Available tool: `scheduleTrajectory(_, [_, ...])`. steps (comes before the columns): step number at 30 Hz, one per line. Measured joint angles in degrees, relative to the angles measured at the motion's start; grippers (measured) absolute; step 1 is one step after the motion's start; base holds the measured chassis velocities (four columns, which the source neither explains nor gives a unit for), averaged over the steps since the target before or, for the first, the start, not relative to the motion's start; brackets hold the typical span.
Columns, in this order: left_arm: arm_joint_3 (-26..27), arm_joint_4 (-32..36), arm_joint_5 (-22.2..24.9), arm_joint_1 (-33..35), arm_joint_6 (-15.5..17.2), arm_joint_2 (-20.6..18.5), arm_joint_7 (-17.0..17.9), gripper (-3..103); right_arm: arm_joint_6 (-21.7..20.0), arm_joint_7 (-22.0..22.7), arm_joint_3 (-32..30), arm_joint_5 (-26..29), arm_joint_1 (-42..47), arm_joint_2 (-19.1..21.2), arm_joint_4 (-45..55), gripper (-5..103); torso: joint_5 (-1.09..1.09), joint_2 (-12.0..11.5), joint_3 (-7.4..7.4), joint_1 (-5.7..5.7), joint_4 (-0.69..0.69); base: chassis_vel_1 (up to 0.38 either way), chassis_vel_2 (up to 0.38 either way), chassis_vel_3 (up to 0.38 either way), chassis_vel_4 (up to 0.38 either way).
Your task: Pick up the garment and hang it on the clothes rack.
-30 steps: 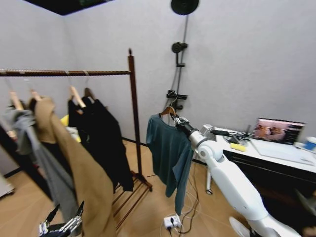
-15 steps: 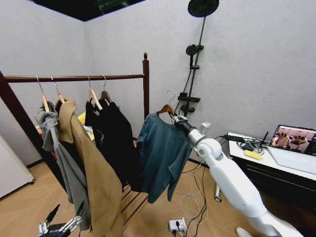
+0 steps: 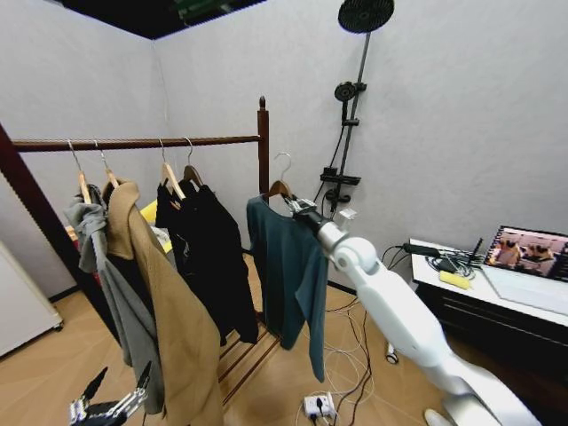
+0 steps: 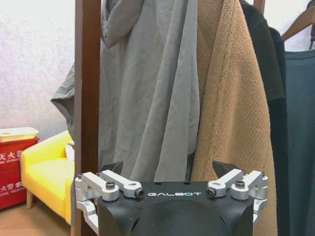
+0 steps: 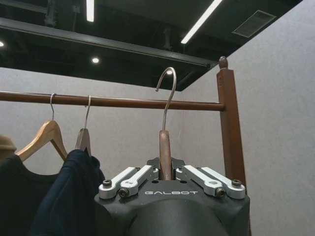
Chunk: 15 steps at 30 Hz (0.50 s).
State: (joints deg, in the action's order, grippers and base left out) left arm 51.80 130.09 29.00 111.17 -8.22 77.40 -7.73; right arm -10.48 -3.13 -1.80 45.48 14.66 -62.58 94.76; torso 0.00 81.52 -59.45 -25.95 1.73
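Right gripper clamped on garment hanger, hook just below clothes rack bar.

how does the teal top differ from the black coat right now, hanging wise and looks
The garment is dark teal and its hanger is held up by the right claw, its hook beside the clothes rack, not on the bar. The black coat is black and its hook sits on the rack's bar. The garment hangs outside the end post; the coat hangs inside it. Both are on wooden hangers.
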Motion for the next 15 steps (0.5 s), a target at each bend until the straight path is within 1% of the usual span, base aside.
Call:
scheduleTrajectory(4, [0.0,0.0,0.0,0.0,0.0,0.0,0.0,100,0.12,-0.43,0.73,-0.15,-1.44,-0.84,-1.23,10,-0.01,-0.08,0.05,0.07,0.02,0.012,0.013,0.009,0.011])
scheduleTrajectory(7, [0.0,0.0,0.0,0.0,0.0,0.0,0.0,100,0.23,-0.66,0.89,-0.19,-2.32,-1.6,-2.35,10,0.0,-0.12,0.07,0.1,0.01,0.047,0.049,0.043,0.05])
scheduleTrajectory(15, [0.0,0.0,0.0,0.0,0.0,0.0,-0.01,100,1.22,-2.26,1.28,-0.68,-3.73,-2.51,-5.09,10,0.0,-0.23,0.12,0.16,0.01,0.078,0.071,0.066,0.08])
